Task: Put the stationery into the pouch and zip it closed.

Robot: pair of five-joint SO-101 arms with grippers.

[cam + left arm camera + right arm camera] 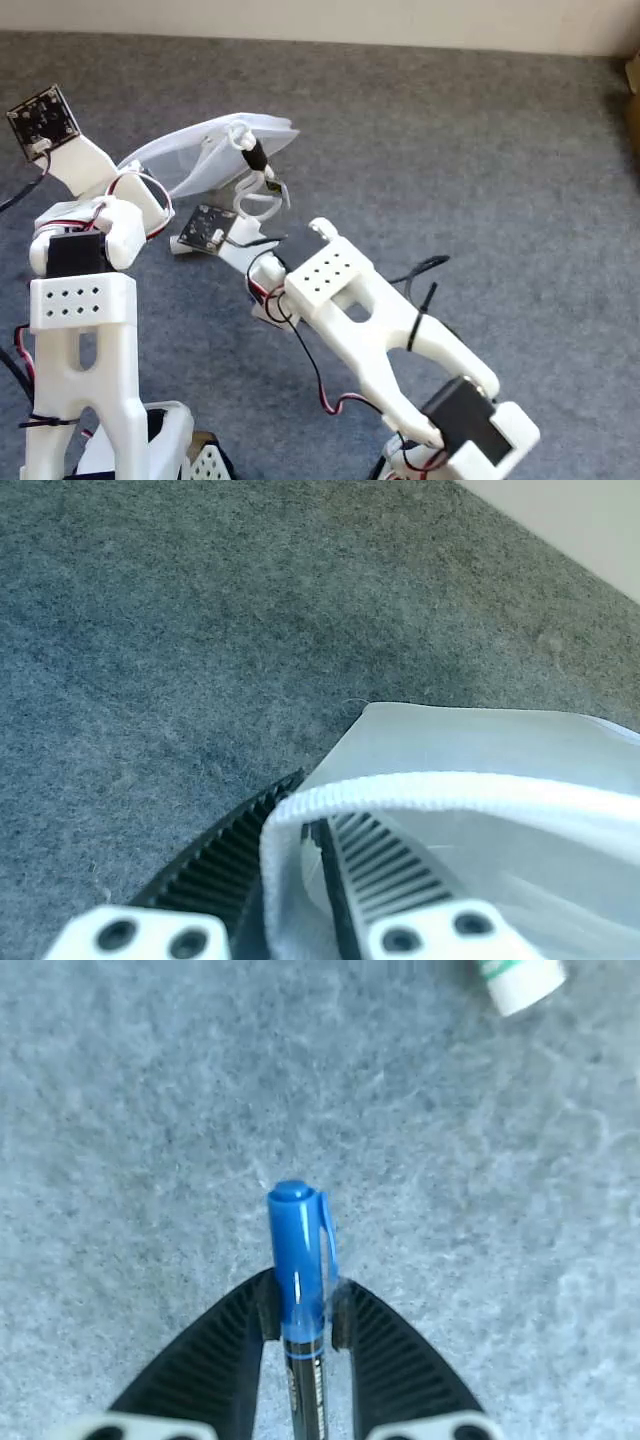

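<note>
**Left hand.** The left hand is clamped on the rim of the pouch. The rim's white woven band runs between the two black ribbed fingers. One finger lies outside the pouch wall. The other lies inside and shows through the translucent material.

**Pouch.** In the high view the pouch sits toward the far edge of the counter, left of centre. The left arm stands at the near-left corner, and its wrist meets the left end of the pouch. The pouch wall arches up from the grey surface, with the mouth held apart at the grasped end.

**Right hand.** The right hand is closed on the pen. Both fingers press against the lower part of the blue cap, one on each side. The cap tip and clip project beyond the fingertips. The black barrel runs back between the fingers toward the wrist. The pen is in line with the hand, over bare counter surface. Its height above the counter cannot be determined.

**Right arm.** The right arm extends from the near-right corner toward the pouch. Its wrist ends just beside the near side of the pouch.

**Other item.** The end of a white cylinder with a green band lies on the counter, well apart from the pen.
</note>
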